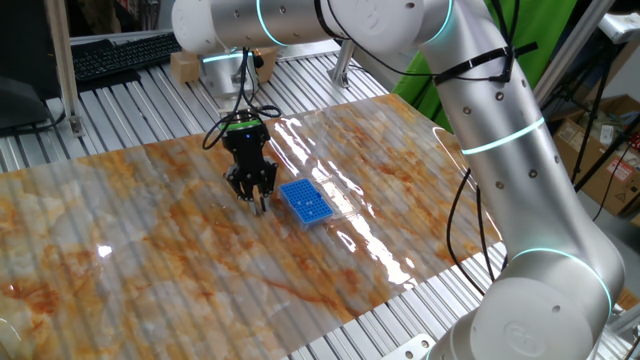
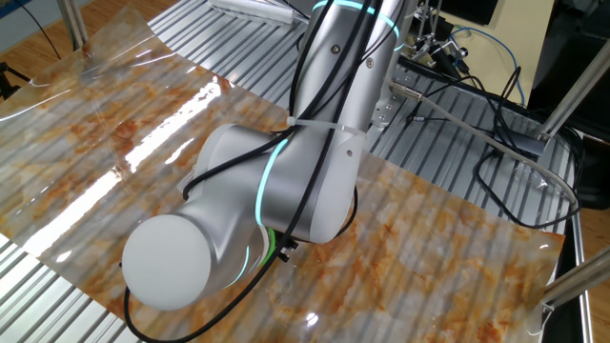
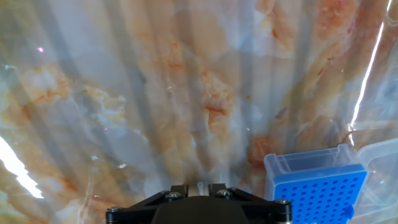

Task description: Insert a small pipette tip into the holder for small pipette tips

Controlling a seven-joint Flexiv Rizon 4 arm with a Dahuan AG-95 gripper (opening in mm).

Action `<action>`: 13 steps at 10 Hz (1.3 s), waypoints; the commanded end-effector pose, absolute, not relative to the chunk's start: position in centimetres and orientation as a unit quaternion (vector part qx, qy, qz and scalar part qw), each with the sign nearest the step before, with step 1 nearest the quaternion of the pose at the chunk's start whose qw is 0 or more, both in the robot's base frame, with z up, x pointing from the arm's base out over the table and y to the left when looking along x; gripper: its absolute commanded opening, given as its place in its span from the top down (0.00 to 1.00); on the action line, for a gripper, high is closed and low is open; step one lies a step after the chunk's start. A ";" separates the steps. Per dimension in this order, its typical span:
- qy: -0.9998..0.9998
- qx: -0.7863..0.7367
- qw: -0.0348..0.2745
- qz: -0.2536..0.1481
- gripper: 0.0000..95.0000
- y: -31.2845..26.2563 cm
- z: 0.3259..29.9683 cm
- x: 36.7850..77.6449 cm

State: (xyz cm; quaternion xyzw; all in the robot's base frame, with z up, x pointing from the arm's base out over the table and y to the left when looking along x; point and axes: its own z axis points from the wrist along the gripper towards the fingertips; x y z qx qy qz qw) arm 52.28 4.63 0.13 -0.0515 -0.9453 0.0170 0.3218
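Observation:
The holder for small pipette tips (image 1: 305, 202) is a small bright blue rack with a grid of tiny holes, lying on the marbled sheet. In the hand view it (image 3: 317, 194) sits at the lower right. My gripper (image 1: 260, 203) hangs just left of the holder, a little above the sheet. In the hand view the gripper (image 3: 199, 185) shows two narrowly spaced jaws with a small pale translucent pipette tip (image 3: 200, 184) between them. In the other fixed view the arm's body hides the gripper and the holder.
A clear lid (image 3: 380, 163) lies open beside the rack. The marbled sheet (image 1: 150, 250) covers a ribbed metal table. A keyboard (image 1: 120, 55) and a cardboard box (image 1: 185, 66) lie at the back. Cables (image 2: 496, 143) run along the table's far side.

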 end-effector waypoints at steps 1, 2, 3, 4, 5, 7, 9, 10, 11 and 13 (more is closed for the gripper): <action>-0.946 -0.049 0.320 0.016 1.00 4.6 0.1 52.2; -0.946 -0.048 0.319 0.016 1.00 4.6 0.0 52.3; -0.946 -0.048 0.319 0.016 1.00 4.6 0.0 52.3; -0.946 -0.048 0.319 0.016 1.00 4.6 0.0 52.3; -0.946 -0.048 0.320 0.016 1.00 4.6 0.0 52.3; -0.945 -0.050 0.322 0.018 1.00 4.6 0.0 52.3; -0.945 -0.050 0.323 0.019 1.00 4.6 0.1 52.2; -0.945 -0.050 0.324 0.019 1.00 4.6 0.1 52.2; -0.944 -0.049 0.324 0.019 1.00 4.6 0.2 52.2; -0.944 -0.048 0.324 0.019 1.00 4.6 0.2 52.2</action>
